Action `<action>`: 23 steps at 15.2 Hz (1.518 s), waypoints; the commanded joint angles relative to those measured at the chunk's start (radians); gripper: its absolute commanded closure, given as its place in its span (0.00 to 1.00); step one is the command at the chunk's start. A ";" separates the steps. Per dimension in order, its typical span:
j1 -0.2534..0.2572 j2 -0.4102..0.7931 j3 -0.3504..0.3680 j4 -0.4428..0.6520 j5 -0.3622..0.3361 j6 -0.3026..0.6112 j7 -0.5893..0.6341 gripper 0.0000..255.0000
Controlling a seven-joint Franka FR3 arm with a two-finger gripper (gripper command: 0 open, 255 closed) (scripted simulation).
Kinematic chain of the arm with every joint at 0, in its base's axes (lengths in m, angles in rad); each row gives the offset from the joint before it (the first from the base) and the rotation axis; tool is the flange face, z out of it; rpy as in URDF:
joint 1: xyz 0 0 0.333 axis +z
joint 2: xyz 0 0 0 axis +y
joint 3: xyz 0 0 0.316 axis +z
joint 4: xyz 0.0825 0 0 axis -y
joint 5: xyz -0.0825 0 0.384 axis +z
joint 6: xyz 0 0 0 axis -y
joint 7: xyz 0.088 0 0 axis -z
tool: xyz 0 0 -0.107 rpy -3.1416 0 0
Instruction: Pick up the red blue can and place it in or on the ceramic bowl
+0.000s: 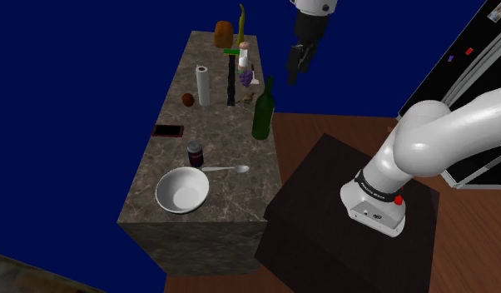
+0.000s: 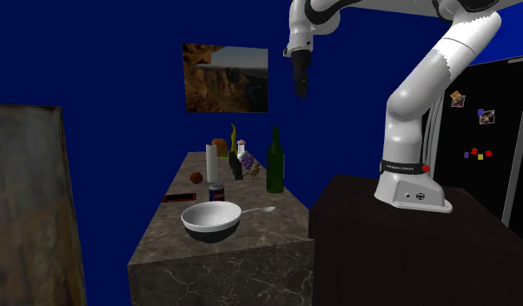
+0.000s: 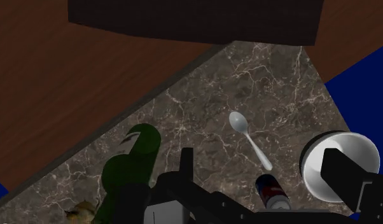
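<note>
Standing upright just above the white bowl (image 1: 165, 196) in the shoulder view's lower left: short dark-blue can (image 1: 195, 155), red-white label, pale top; gripper (image 1: 295, 72) high above, fingers spread.

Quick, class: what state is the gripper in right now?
Gripper: open, holding nothing.

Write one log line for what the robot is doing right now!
stage: before grasp | gripper: open, raised, empty | can: upright on counter, beside bowl | bowl: empty
</note>
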 commanded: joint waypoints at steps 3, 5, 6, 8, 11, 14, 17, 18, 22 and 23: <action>0.014 0.114 0.034 -0.016 0.012 0.139 0.019 0.00; 0.020 0.177 0.051 -0.014 0.014 0.203 0.030 0.00; 0.022 0.210 0.059 -0.011 0.015 0.234 0.035 0.00; 0.027 0.278 0.076 0.000 0.013 0.295 0.047 0.00; 0.033 0.386 0.099 0.026 0.004 0.380 0.067 0.00; 0.039 0.498 0.119 0.065 -0.014 0.457 0.092 0.00; 0.047 0.613 0.136 0.116 -0.042 0.524 0.121 0.00; 0.050 0.652 0.140 0.135 -0.053 0.544 0.132 0.00; 0.070 0.808 0.147 0.226 -0.105 0.610 0.176 0.00; 0.077 0.847 0.147 0.252 -0.119 0.623 0.187 0.00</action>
